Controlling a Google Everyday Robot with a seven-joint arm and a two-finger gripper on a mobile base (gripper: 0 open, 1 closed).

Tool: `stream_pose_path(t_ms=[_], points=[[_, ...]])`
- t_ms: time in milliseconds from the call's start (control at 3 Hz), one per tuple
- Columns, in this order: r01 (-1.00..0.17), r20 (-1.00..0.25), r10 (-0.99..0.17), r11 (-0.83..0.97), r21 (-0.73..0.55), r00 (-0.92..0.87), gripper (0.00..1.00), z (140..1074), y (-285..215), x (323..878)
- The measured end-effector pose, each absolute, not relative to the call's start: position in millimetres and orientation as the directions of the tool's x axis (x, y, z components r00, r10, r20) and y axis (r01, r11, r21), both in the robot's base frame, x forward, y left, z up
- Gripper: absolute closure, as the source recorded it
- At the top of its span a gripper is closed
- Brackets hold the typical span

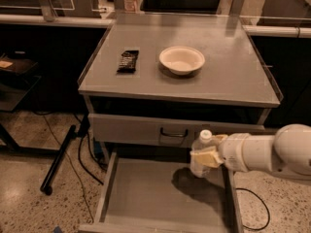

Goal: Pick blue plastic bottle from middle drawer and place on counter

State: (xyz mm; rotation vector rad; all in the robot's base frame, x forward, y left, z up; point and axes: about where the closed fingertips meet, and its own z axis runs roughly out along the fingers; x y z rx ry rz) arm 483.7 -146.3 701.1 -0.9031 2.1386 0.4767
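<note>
The blue plastic bottle (200,152) looks clear, with a white cap. It is upright in my gripper (206,156), lifted above the floor of the open middle drawer (146,193) near its right side. The gripper is shut on the bottle's body, and my white arm (265,152) reaches in from the right. The bottle's shadow falls on the drawer floor below it. The counter (233,76) is the grey cabinet top above the drawers, level with or higher than the bottle's cap.
A white bowl (181,59) and a dark snack bar (128,60) lie on the counter. A closed drawer front with a dark handle (173,132) sits above the open drawer. A black pole and cables (60,159) lie on the floor at left.
</note>
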Motion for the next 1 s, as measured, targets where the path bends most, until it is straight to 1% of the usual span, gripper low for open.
stream_pose_path(t_ms=[333, 1000], points=[[-0.724, -0.769, -0.474, 0.689, -0.019, -0.43, 1.0, 751.3, -162.5, 488.0], [-0.717, -0.768, -0.474, 0.697, -0.028, -0.431, 1.0, 761.9, -165.9, 493.2]])
